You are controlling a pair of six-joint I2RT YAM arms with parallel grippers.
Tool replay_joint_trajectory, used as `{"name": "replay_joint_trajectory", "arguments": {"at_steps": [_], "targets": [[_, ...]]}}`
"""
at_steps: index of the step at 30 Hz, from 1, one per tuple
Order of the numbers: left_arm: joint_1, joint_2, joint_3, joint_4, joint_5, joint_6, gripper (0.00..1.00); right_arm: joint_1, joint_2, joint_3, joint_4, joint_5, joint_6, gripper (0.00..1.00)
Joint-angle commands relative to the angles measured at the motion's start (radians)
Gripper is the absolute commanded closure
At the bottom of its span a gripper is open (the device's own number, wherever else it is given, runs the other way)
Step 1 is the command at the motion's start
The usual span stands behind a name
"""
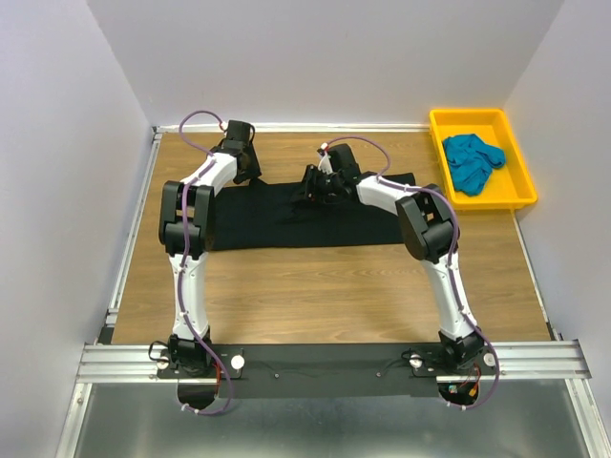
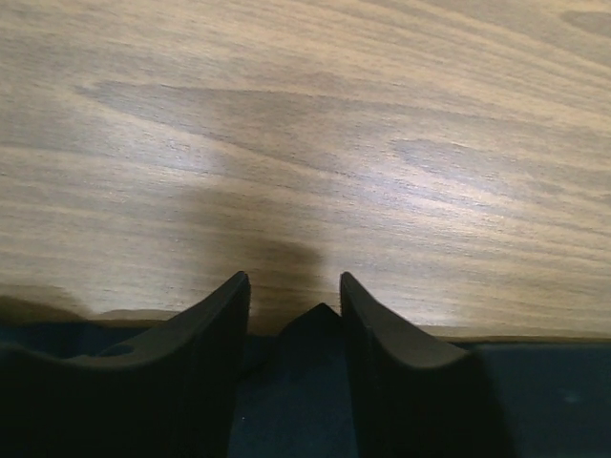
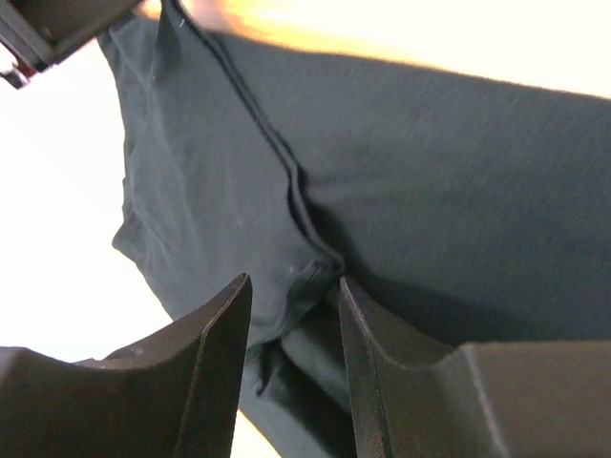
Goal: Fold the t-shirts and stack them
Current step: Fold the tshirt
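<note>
Top external view: the black t-shirt [image 1: 277,221] is spread over the table's [image 1: 315,296] far half, a ridge of it between the right gripper's open fingers and its far edge straddled by the left gripper [image 2: 294,286], grip untellable, presumably for folding; the teal t-shirt [image 1: 471,162] is kept in the far-right-corner tray [image 1: 520,196]

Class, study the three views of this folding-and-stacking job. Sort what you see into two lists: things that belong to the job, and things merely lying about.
Belongs to the job:
- black t-shirt, spread on the table
- teal t-shirt, crumpled in the tray

Merely there:
- yellow tray
- wooden table
</note>
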Motion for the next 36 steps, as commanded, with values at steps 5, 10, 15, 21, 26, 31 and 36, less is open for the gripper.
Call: {"name": "replay_joint_trajectory", "arguments": {"at_steps": [5, 10, 15, 21, 26, 31, 36], "targets": [[-0.001, 0.024, 0.018, 0.023, 0.04, -0.012, 0.62, 0.003, 0.065, 0.053, 0.033, -0.023, 0.035, 0.51], [-0.001, 0.033, 0.028, 0.03, 0.035, -0.008, 0.72, 0.003, 0.073, 0.053, 0.032, -0.006, 0.034, 0.52], [-0.001, 0.041, 0.036, 0.029, 0.035, 0.0, 0.94, 0.002, 0.082, 0.062, 0.033, -0.016, 0.022, 0.64], [-0.001, 0.015, 0.028, 0.036, 0.011, 0.018, 1.0, 0.003, 0.07, 0.071, 0.033, -0.032, -0.023, 0.89], [0.001, -0.05, -0.008, 0.052, -0.006, 0.023, 1.0, 0.005, 0.035, 0.057, 0.033, -0.02, -0.099, 0.95], [0.012, -0.116, -0.051, 0.066, 0.0, 0.008, 1.0, 0.009, 0.002, 0.034, 0.033, -0.004, -0.172, 0.97], [0.027, -0.175, -0.099, 0.073, 0.011, -0.014, 1.0, 0.014, -0.019, 0.026, 0.015, 0.005, -0.242, 0.97]]}}
